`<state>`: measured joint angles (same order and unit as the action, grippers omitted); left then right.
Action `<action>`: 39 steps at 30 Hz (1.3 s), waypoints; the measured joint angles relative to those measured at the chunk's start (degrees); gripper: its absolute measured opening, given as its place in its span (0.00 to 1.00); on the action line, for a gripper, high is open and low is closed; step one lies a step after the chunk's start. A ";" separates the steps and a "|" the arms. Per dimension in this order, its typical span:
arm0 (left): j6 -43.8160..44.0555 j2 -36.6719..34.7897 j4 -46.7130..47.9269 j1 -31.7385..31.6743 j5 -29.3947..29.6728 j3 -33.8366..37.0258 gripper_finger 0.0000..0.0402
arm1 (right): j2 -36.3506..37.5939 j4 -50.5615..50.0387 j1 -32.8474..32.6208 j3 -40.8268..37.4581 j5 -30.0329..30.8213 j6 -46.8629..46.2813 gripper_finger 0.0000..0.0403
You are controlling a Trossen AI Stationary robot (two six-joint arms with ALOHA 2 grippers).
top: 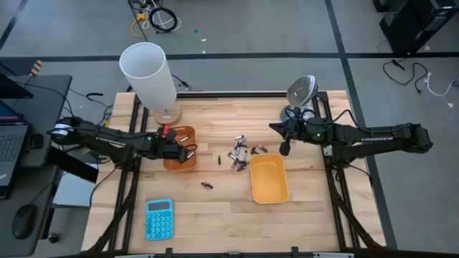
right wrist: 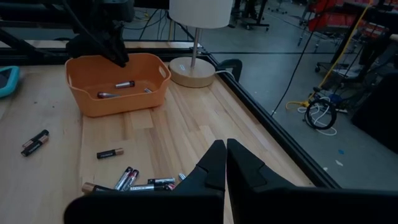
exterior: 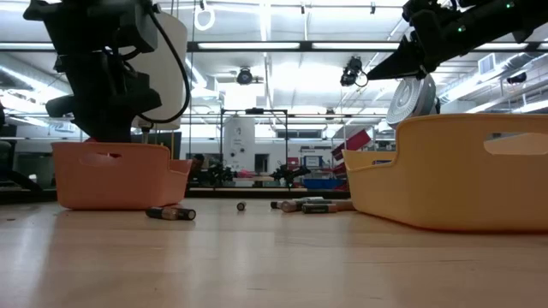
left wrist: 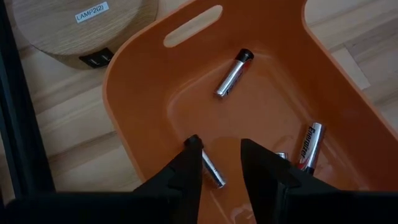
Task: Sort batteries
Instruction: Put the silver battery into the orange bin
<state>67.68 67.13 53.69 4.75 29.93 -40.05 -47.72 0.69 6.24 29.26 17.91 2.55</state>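
Note:
My left gripper (top: pixel 190 153) hangs open over the orange tray (top: pixel 174 163), its fingertips (left wrist: pixel 219 149) about level with the tray's rim. Four silvery batteries lie in that tray: one (left wrist: pixel 234 73) near the far wall, one (left wrist: pixel 310 147) at the side and two (left wrist: pixel 212 171) beside my fingers. My right gripper (top: pixel 285 150) is shut and empty, raised above the table behind the yellow tray, to the right of the loose pile of batteries (top: pixel 240 154). In the right wrist view its fingertips (right wrist: pixel 225 148) hover to the right of the pile (right wrist: pixel 143 182). More batteries (top: pixel 206 185) lie apart on the wood.
A white lamp (top: pixel 147 72) stands on its wooden base (top: pixel 166 115) just behind the orange tray. A blue calculator (top: pixel 158 218) lies near the table's front left. A small round grey device (top: pixel 302 91) sits at the far right edge. The loose pile of batteries lies between the trays.

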 joint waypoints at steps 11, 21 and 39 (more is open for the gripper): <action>-1.58 0.00 -0.18 0.02 0.02 -0.95 0.28 | 0.01 -0.06 0.00 0.00 0.02 0.13 0.01; -8.02 0.00 -0.75 0.02 0.09 -5.67 0.28 | 0.00 -0.87 0.00 0.00 0.00 0.13 0.01; -62.04 0.00 -44.60 0.02 -2.02 -8.17 0.28 | 0.00 -0.90 0.00 0.00 0.02 1.07 0.01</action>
<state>5.64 67.13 9.09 4.78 27.91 -48.23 -47.72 -0.21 6.24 29.26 17.93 3.62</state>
